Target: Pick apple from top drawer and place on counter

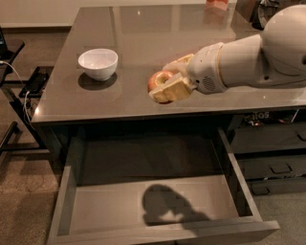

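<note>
**Apple in my pincer, over the table**

Far left, a black metal frame [12, 95] stands on the floor beside the table, with thin cables trailing over it. Next comes the round white ceramic bowl [98, 63], sitting upright on the left part of the large glossy grey-brown rectangular table [143, 33], with its shadow beneath it.

Moving to the middle, here is the small round red apple with yellowish patches [158, 79]. I have it! My cream-coloured two-finger pincer [161, 82] is clenched around it, one finger [172, 90] under the near side and the other across the far side. The apple sits over the front part of the table, just back from the edge and well apart from the bowl. It is held up clear of the surface.

Below, the wide, shallow grey top drawer [105, 206] is pulled fully out. A dark rounded shadow [165, 206] lies on its flat bottom, close to the thick front panel.

To the right, my bulky white arm [248, 57] reaches in from the frame's edge, across the table's right side. Under it, right of the top drawer, sit narrower dark drawers with handles [272, 167]. At the table's far edge there is something orange-red [217, 4], cut off by the frame.
</note>
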